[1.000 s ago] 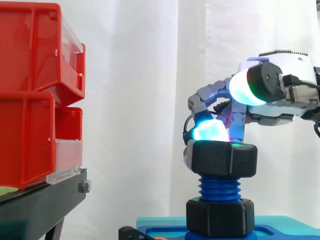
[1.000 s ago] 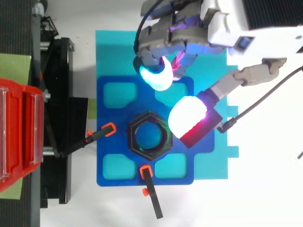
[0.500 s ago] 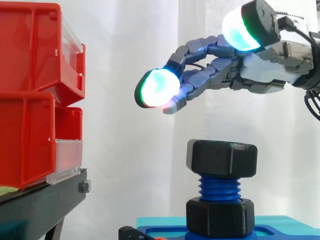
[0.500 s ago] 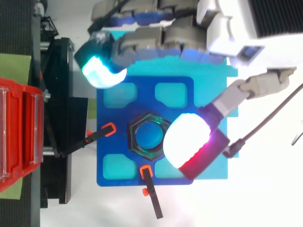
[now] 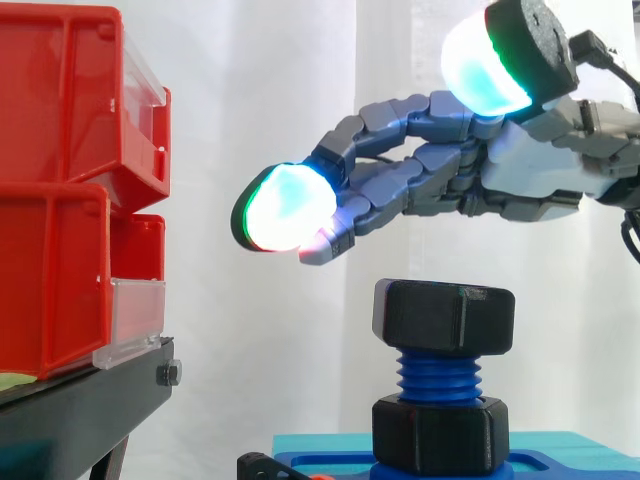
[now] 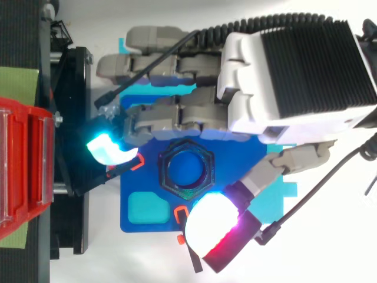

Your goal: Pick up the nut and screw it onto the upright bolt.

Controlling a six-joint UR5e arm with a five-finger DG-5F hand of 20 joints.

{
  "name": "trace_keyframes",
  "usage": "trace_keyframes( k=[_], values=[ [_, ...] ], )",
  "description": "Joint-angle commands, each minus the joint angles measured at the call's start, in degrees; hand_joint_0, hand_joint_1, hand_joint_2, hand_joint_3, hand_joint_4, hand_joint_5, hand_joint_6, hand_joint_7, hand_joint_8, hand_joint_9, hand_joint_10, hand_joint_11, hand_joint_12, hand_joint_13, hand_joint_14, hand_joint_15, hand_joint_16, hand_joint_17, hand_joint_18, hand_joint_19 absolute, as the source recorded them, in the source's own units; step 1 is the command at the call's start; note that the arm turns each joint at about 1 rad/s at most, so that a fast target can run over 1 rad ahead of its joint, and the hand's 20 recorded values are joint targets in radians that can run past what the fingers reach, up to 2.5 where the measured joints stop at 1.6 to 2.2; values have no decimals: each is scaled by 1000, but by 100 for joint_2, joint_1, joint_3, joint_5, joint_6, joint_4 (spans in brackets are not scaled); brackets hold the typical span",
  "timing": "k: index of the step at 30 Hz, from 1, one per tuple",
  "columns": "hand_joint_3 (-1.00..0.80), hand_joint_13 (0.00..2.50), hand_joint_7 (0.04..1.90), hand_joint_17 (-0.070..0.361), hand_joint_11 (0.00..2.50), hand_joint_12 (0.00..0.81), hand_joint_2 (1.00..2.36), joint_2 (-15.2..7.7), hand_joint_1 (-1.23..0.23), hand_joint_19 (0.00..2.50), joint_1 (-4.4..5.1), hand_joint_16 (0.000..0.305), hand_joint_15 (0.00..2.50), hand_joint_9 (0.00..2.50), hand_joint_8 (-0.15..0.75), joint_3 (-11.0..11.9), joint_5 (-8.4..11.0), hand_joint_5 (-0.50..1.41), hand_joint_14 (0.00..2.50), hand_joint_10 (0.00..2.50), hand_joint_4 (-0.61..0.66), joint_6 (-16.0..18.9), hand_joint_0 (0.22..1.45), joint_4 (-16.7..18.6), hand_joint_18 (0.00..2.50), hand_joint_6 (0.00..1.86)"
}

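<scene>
While its fingers are open but bent downward, the hand [image 5: 530, 185] hovers just above the black nut [image 5: 443, 316], holding nothing. The nut sits on top of the upright blue bolt [image 5: 437, 376], which rises from a blue plate [image 6: 147, 225] near stacked red bins [image 5: 60, 200].

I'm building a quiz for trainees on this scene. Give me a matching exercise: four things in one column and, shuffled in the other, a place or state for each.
Things:
1. hand
2. top nut
3. bolt
4. red bins

Places or states:
a. stacked on the black stand, at the side view's left
b. blue, threaded, upright
c. open, above the top nut, touching nothing
d. black, sitting at the bolt's upper end

Pairs: 1-c, 2-d, 3-b, 4-a.
</scene>
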Motion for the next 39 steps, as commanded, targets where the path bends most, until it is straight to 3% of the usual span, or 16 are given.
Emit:
trace_keyframes(
  k=[1, 5, 8, 12, 19, 23, 39],
  values=[
    [-500, 13, 600, 118, 0, 329, 1000, -19, -19, 0, 29, 52, 0, 278, 177, 3, 7, -166, 0, 0, 118, 53, 460, -13, 0, 501],
    [-500, 0, 620, 118, 0, 328, 1000, -19, -2, 0, 64, 52, 0, 262, 174, -6, 7, -163, 0, 0, 121, 53, 462, -215, 0, 501],
    [-500, 0, 796, 117, 0, 329, 1000, -11, -14, 0, 91, 52, 0, 252, 193, -6, 7, -151, 0, 0, 167, 53, 463, -303, 0, 503],
    [-500, 6, 864, 119, 0, 335, 1000, -19, -38, 0, 108, 53, 0, 246, 209, -6, 7, -165, 0, 0, 204, 53, 461, -409, 0, 503],
    [-500, 90, 913, 103, 0, 328, 1000, -19, -102, 0, 108, 46, 0, 342, 239, -6, -1, -164, 0, 0, 233, 62, 470, -435, 0, 503],
    [-500, 148, 1030, 91, 0, 318, 1000, -19, -140, 0, 108, 40, 0, 425, 261, -6, -1, -161, 0, 0, 249, 44, 476, -444, 0, 504],
    [-500, 241, 1251, 76, 0, 296, 1000, -19, -214, 0, -59, 34, 0, 570, 275, -6, -36, -105, 0, 0, 260, -52, 491, -567, 0, 503]
  ],
)
